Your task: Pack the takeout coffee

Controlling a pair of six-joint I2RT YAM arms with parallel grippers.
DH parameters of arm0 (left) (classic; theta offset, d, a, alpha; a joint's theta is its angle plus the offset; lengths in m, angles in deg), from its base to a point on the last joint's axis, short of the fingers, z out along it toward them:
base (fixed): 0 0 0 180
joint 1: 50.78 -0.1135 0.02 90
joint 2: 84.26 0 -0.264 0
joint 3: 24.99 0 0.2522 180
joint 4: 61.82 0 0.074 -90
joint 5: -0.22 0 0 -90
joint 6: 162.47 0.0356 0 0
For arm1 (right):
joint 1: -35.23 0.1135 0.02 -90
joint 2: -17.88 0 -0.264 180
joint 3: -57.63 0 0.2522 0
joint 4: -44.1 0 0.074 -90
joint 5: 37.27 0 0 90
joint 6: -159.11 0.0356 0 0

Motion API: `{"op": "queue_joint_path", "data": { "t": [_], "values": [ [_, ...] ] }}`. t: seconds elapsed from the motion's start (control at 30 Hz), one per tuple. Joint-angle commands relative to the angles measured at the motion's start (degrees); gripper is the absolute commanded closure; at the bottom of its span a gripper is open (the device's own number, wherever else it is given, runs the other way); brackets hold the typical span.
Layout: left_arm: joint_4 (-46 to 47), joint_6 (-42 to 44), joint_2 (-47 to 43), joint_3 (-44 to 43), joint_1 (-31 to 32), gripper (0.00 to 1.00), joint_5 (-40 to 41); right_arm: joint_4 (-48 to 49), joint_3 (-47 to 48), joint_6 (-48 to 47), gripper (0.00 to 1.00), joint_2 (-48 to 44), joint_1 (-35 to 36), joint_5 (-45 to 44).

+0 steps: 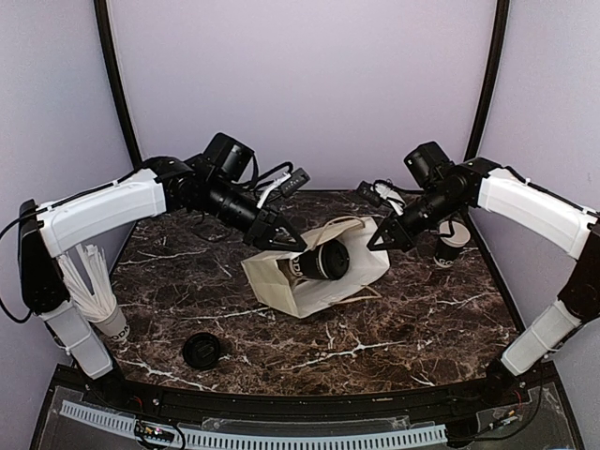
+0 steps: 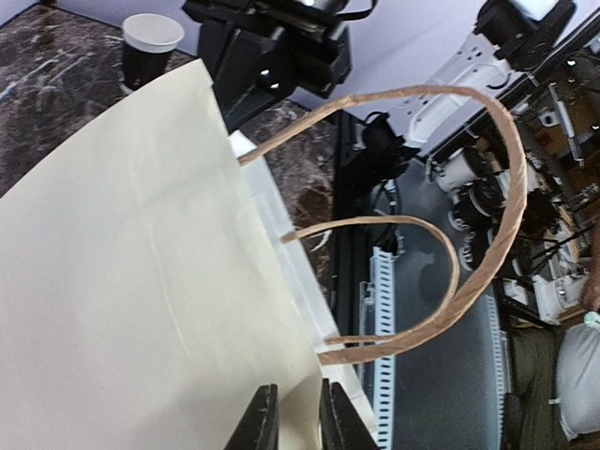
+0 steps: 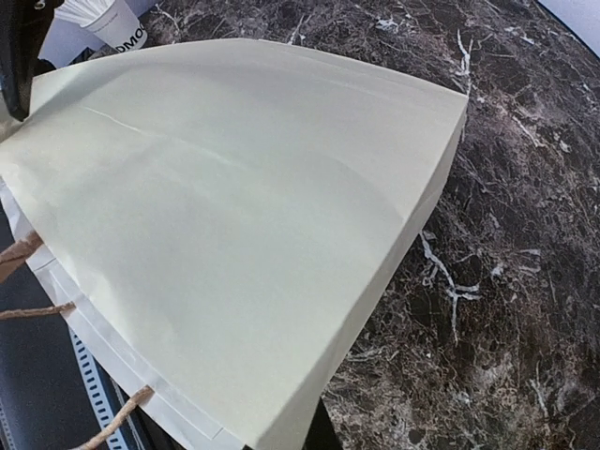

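Observation:
The takeout coffee (image 1: 330, 261), a black cup with a black lid, lies on its side in the mouth of a cream paper bag (image 1: 291, 286) that lies mid-table. My left gripper (image 1: 286, 241) is at the bag's upper left rim. In the left wrist view its fingers (image 2: 258, 422) stand slightly apart with the bag's (image 2: 141, 281) edge between them. My right gripper (image 1: 380, 242) is shut on the bag's right rim. In the right wrist view the bag (image 3: 234, 206) covers it, with only one dark finger (image 3: 322, 439) showing underneath.
A matching cup with a bare white rim (image 1: 452, 242) stands right of the bag. A loose flat black lid (image 1: 202, 350) lies at the front left. A cup of white sticks (image 1: 98, 295) stands at the left edge. The bag's twisted paper handles (image 2: 487, 244) loop outward.

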Motion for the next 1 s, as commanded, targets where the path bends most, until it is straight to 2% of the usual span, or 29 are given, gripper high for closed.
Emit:
{"op": "queue_joint_path", "data": {
  "t": [0.0, 0.03, 0.1, 0.17, 0.27, 0.37, 0.5, 0.7, 0.97],
  "values": [
    [3.29, -4.6, -14.62, 3.78, 4.03, 0.68, 24.19, 2.71, -0.26, 4.29, 1.0, -2.14, -0.12, 4.27],
    [5.63, -5.46, -17.19, 5.25, 5.21, 0.66, 30.97, 2.67, -0.34, 4.82, 1.0, -2.41, -0.16, 4.76],
    [6.7, -6.43, -24.67, 8.55, 8.72, 0.6, 37.61, 2.65, -0.28, 6.06, 1.0, -2.85, -0.13, 5.76],
    [4.74, -7.85, -29.72, 9.73, 11.73, 0.58, 39.95, 2.52, -0.15, 6.83, 1.0, -3.23, -0.11, 6.62],
    [0.81, -8.68, -29.19, 8.61, 19.08, 0.6, 43.31, 2.46, -0.17, 7.81, 1.0, -3.89, -0.12, 7.36],
    [-2.61, -7.86, -22.71, 4.13, 26.19, 0.63, 43.36, 2.75, -0.38, 8.74, 1.0, -4.01, -0.22, 7.96],
    [-7.92, -4.56, -11.01, -5.25, 30.84, 0.66, 42.59, 2.61, -0.69, 9.46, 1.0, -3.62, -0.32, 8.47],
    [-12.35, 1.36, 1.41, -17.54, 31.97, 0.7, 42.73, 2.9, -1.77, 10.39, 1.0, -4.71, -0.72, 8.04],
    [-18.5, 1.27, 10.89, -25.7, 29.49, 0.74, 56.97, 2.5, -3.79, 11.23, 1.0, -6.76, -2.04, 11.59]
  ]
}}
